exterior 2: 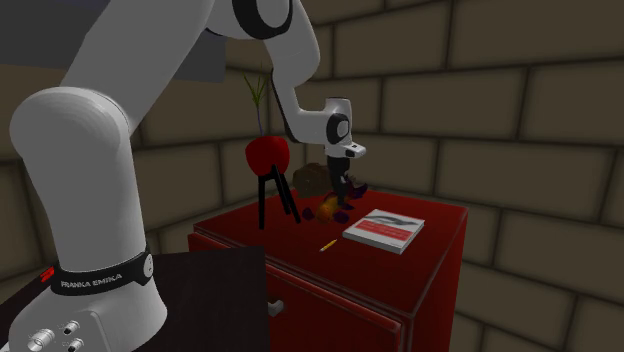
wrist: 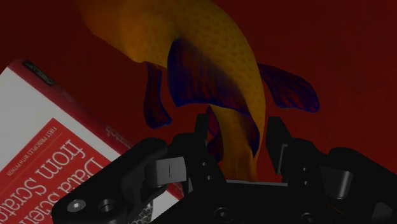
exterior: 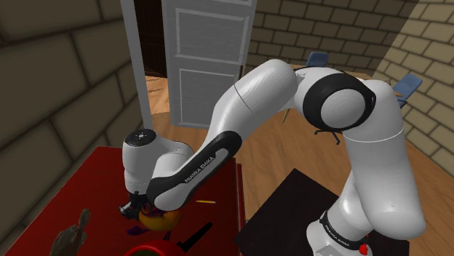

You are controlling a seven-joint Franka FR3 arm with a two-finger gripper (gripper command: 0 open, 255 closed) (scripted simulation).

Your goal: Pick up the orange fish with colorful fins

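Orange fish [wrist: 210, 57], purple fins, on red surface [wrist: 343, 51] by book [wrist: 44, 140]; fingers [wrist: 205, 137] open around tail.

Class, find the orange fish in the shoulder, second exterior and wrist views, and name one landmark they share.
Shoulder view: the orange fish lies lower left, on the red cabinet top.
Second exterior view: the fish is at centre, left of the book.
Wrist view: the fish lies beside the book.
Shared landmark: the red cabinet top under it.
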